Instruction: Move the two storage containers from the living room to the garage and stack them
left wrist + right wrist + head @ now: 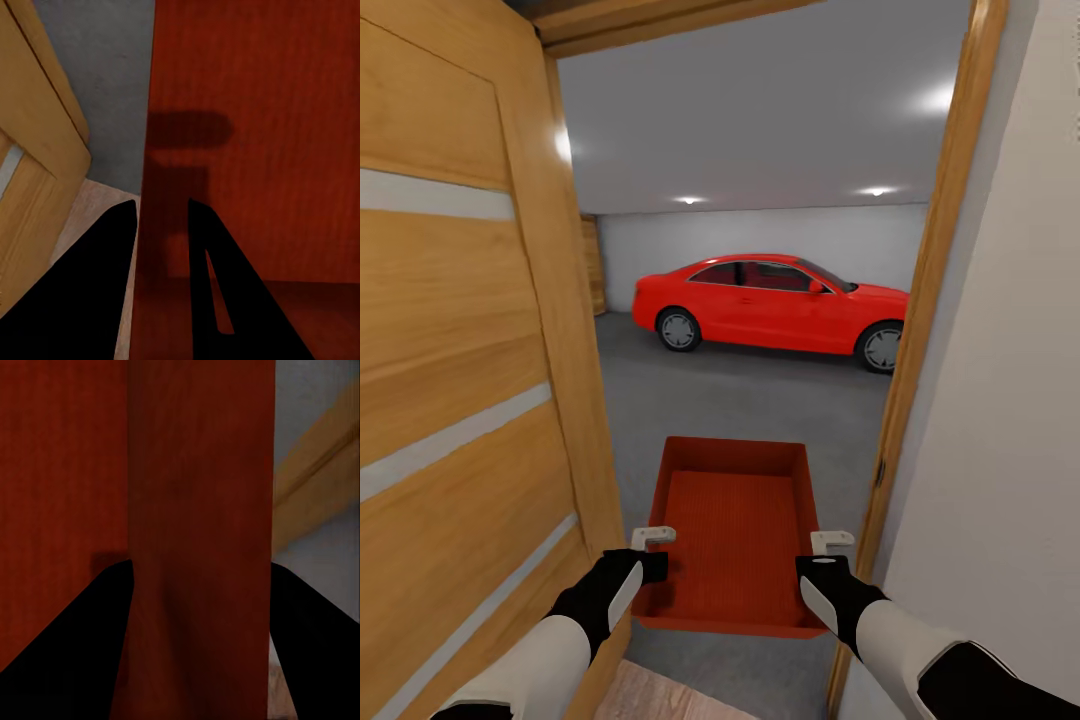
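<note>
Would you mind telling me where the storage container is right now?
In the head view, the storage container hangs low at centre, gripped between the left gripper and right gripper, in the wooden doorway facing the red car.

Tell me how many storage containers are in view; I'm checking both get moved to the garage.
1: the storage container is held between the left gripper and right gripper in the doorway, facing the red car. The second isn't visible here.
</note>
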Available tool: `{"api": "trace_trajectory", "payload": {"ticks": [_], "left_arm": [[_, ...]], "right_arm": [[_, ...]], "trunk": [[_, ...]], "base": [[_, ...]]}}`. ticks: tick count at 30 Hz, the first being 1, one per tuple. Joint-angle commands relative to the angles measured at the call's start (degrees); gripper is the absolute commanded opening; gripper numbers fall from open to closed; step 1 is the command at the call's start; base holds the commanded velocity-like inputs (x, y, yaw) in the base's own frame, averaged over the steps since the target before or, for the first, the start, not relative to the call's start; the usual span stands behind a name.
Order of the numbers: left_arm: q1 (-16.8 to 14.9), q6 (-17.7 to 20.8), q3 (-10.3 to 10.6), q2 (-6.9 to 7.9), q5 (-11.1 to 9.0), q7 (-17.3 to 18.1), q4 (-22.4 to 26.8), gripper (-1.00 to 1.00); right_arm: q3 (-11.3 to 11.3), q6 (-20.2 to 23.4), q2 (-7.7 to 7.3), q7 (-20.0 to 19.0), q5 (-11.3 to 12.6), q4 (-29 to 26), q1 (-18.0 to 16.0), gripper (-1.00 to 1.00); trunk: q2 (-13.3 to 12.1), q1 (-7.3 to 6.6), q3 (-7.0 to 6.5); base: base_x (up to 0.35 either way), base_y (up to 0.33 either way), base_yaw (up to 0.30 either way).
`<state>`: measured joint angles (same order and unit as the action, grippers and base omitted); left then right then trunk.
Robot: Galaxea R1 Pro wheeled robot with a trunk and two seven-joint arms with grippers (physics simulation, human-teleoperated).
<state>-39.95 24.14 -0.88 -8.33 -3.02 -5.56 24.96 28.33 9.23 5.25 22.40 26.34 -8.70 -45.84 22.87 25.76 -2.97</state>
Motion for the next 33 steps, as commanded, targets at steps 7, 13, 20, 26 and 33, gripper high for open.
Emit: {"api": "trace_trajectory", "payload": {"ticks": [7,13,20,26,33], "left_arm": [[0.1,0.3,0.5,-0.19,-0.5,-0.5,0.0,-1.00],[0.1,0.3,0.5,-0.19,-0.5,-0.5,0.0,-1.00],[0.1,0.3,0.5,-0.19,-0.4,-0.5,0.0,-1.00],[0.1,0.3,0.5,-0.19,-0.4,-0.5,0.0,-1.00],[0.1,0.3,0.5,-0.19,-0.5,-0.5,0.0,-1.00]], "right_arm": [[-0.1,0.5,0.03,0.4,-0.6,-1.1,0.0,-1.00],[-0.1,0.5,0.10,0.4,-0.6,-1.1,0.0,-1.00],[-0.1,0.5,0.09,0.4,-0.6,-1.1,0.0,-1.00],[-0.1,0.5,0.05,0.4,-0.6,-1.1,0.0,-1.00],[-0.1,0.5,0.04,0.4,-0.6,-1.1,0.0,-1.00]], "trunk": [[0.0,0.02,0.03],[0.0,0.02,0.03],[0.0,0.02,0.03],[0.0,0.02,0.03],[0.0,0.02,0.03]], "base": [[0.088,0.211,-0.019],[0.122,0.289,-0.101],[0.073,0.164,-0.239],[0.003,0.006,-0.216],[0.063,0.125,-0.012]]}}
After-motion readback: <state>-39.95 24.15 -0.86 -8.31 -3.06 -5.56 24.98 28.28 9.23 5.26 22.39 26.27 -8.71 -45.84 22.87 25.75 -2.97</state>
